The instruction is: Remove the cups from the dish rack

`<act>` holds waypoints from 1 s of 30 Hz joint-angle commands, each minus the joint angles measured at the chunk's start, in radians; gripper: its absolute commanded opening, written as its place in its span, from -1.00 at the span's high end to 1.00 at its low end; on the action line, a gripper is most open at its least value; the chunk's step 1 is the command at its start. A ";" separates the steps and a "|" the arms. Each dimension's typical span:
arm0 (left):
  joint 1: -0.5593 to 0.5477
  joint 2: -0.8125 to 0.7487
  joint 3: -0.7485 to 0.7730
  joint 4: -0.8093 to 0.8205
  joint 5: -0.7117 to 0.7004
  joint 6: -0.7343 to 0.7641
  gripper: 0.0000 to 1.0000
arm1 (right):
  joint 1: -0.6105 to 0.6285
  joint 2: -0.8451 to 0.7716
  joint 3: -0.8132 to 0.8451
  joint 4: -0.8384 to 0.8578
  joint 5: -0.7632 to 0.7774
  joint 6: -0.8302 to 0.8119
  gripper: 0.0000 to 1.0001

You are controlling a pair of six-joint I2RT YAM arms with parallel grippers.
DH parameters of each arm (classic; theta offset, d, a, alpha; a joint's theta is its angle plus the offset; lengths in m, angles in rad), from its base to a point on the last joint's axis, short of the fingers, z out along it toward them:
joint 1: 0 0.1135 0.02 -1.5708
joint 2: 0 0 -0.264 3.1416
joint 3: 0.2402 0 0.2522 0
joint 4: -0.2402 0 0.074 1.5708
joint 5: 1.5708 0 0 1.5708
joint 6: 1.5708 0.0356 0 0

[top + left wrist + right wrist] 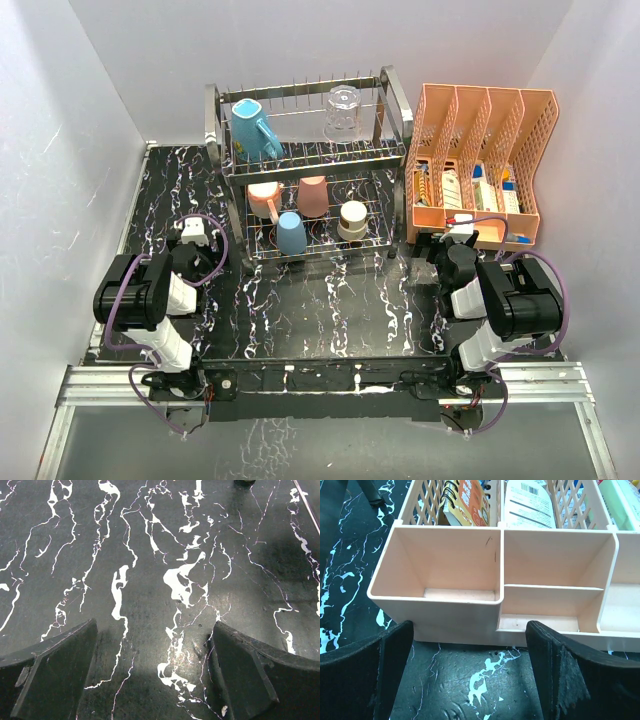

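Bright even light, soft shadows.

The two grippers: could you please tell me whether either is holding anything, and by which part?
Nothing is held. The left gripper stands open over the tabletop; the right gripper stands open facing the orange organiser.

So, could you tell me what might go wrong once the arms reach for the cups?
The clear glass tumbler sits high on the top tier of the dish rack; a poor grip could drop it onto the lower tier. The pink mug, salmon tumbler and light blue tumbler sit crowded, so fingers may knock a neighbour. The right gripper hangs close to the orange organiser and could clip it.
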 commanded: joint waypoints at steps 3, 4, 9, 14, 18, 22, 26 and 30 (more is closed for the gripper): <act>0.007 -0.009 0.017 0.011 0.011 -0.006 -0.95 | -0.002 -0.002 0.010 0.079 0.013 -0.006 -0.97; 0.007 -0.009 0.017 0.012 0.012 -0.006 -0.95 | -0.002 -0.002 0.010 0.079 0.013 -0.006 -0.97; 0.007 -0.008 0.017 0.010 0.011 -0.006 -0.94 | -0.004 -0.001 0.012 0.074 0.008 -0.003 -0.97; 0.016 -0.045 0.022 -0.020 0.004 -0.016 -0.95 | -0.002 -0.085 0.032 -0.021 0.115 0.022 -0.97; 0.020 -0.179 0.130 -0.374 0.026 0.010 -0.95 | 0.000 -0.248 0.077 -0.249 0.201 0.067 -0.97; 0.030 -0.274 0.233 -0.708 0.082 0.051 -0.95 | 0.000 -0.405 0.073 -0.362 0.260 0.086 -0.97; 0.081 -0.411 0.265 -0.866 0.165 0.052 -0.95 | -0.003 -0.554 0.156 -0.643 0.355 0.229 -0.97; 0.159 -0.510 0.362 -1.114 0.293 0.046 -0.95 | -0.008 -0.634 0.303 -0.994 0.358 0.403 -0.97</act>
